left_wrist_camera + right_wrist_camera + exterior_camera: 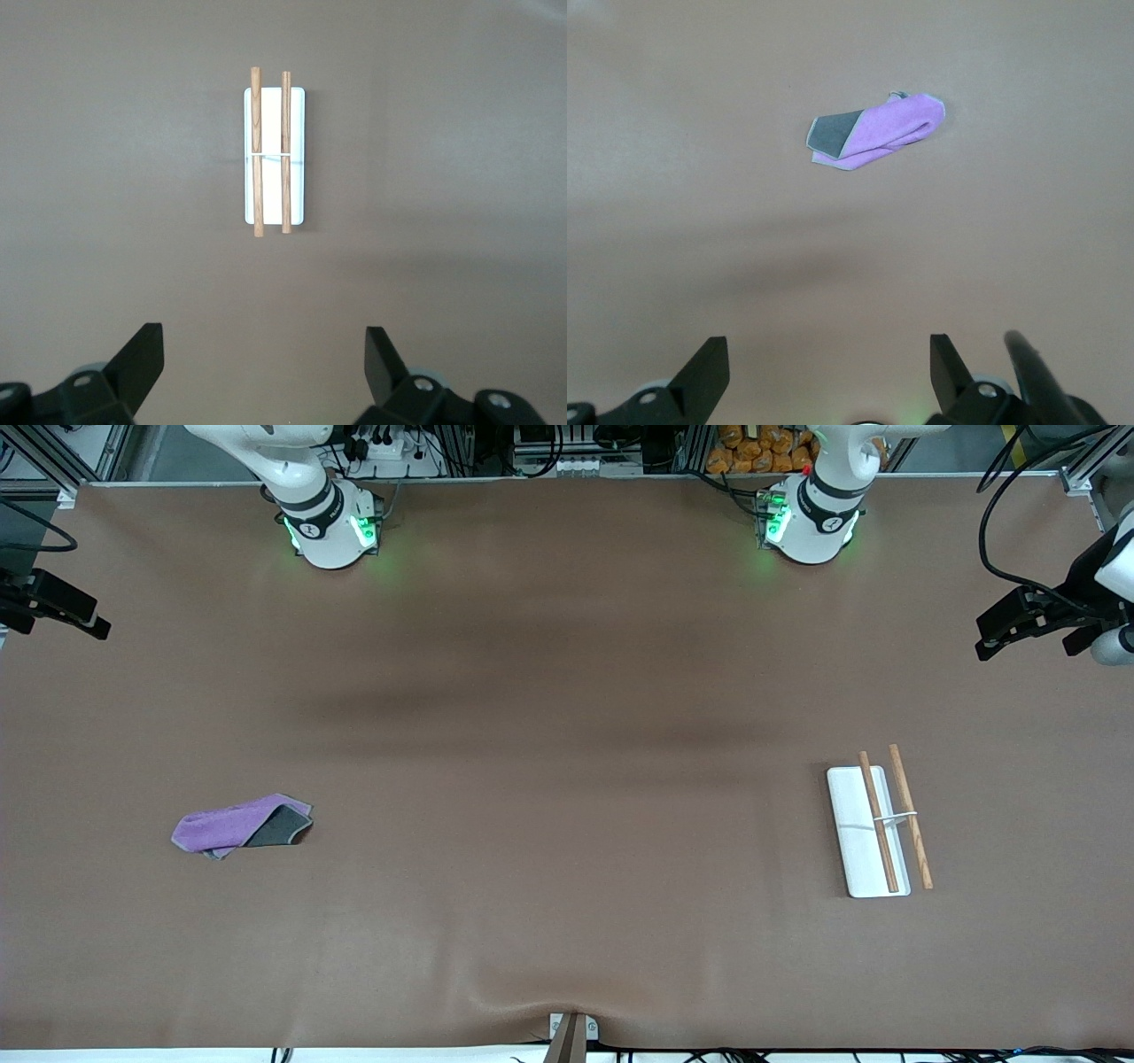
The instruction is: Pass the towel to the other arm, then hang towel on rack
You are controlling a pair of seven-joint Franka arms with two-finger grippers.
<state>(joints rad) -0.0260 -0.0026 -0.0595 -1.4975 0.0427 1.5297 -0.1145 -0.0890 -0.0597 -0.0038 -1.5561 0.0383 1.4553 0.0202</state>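
Observation:
The towel lies crumpled on the table toward the right arm's end, purple with a dark grey corner folded up; it also shows in the right wrist view. The rack lies toward the left arm's end, a white base with two wooden rods and a thin crossbar; it also shows in the left wrist view. My right gripper is open and empty, high above the table and well away from the towel. My left gripper is open and empty, high above the table and well away from the rack.
The brown table cover is bare between towel and rack. The arms' bases stand along the table's edge farthest from the front camera. A small bracket sits at the nearest edge. Cables hang at the left arm's end.

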